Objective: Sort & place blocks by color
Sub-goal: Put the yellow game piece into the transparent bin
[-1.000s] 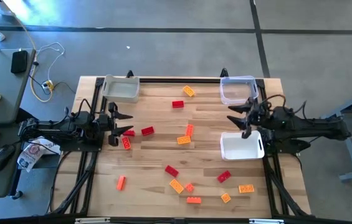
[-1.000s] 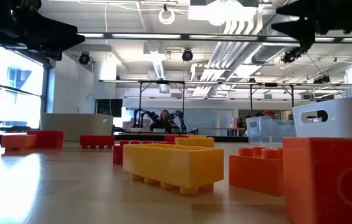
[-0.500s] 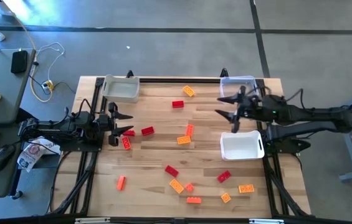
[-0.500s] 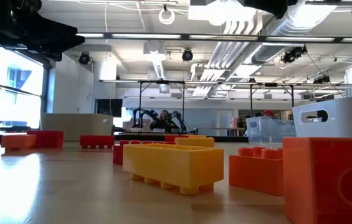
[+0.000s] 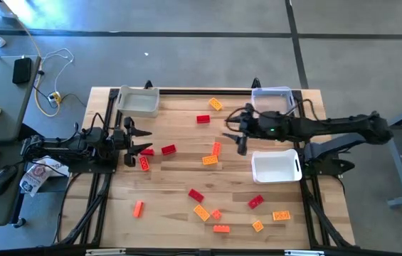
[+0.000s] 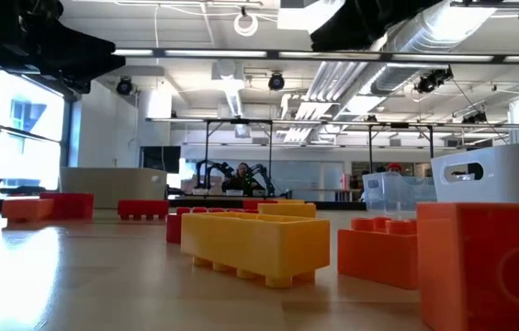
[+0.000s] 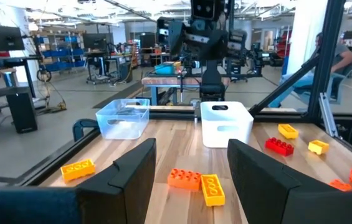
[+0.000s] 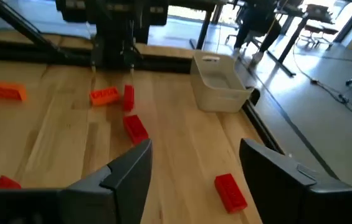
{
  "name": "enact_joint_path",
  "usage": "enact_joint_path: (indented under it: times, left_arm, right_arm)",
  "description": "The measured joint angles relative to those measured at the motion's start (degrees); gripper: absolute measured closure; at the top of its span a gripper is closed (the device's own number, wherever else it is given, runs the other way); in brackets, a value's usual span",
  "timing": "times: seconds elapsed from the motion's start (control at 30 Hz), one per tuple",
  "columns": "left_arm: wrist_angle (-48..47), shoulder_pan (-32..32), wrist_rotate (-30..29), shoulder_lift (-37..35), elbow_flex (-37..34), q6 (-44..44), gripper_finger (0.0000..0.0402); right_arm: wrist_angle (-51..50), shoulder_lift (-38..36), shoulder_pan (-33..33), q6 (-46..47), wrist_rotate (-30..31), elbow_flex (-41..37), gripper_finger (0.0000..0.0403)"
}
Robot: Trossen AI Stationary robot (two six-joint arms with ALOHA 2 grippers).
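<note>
Pale wood planks make up the surface (image 5: 179,171), with the blocks (image 5: 210,159) scattered loose across its middle and near edge, none of them visibly in a bin yet. A white bin (image 5: 277,166) sits by the right edge, a clear bin (image 5: 272,102) at the far right corner and another white bin (image 5: 139,101) at the far left corner. The right hand (image 5: 235,132) reaches out over the middle of the surface, fingers spread and holding nothing, near an orange pair of blocks (image 5: 213,154) and a red block (image 5: 203,119). The left hand (image 5: 141,139) waits at the left edge, open and empty, just beside two red blocks (image 5: 146,161). By my reading the step in hand is the approach to a pick. Next the right hand needs to settle on one block, come down with a finger on each side of it and close.
</note>
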Motion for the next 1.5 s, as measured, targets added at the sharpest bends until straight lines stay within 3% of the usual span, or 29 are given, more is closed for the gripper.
enact_joint_path:
  times: [0.43,1.03,1.5]
  left_arm:
    - [-2.1,0.0,-0.1,0.0,0.0,-3.0,0.0216]
    - [-6.1,0.0,-1.1,0.0,0.0,-6.6,0.0216]
    - [-6.3,0.0,-1.6,0.0,0.0,-6.4,0.0216]
  right_arm:
    - [0.8,15.8,0.0,0.1,-7.1,1.2,0.0171]
    - [12.6,31.0,0.3,0.1,-16.8,1.3,0.0171]
    - [16.5,38.1,2.3,-1.3,-14.2,1.3,0.0171]
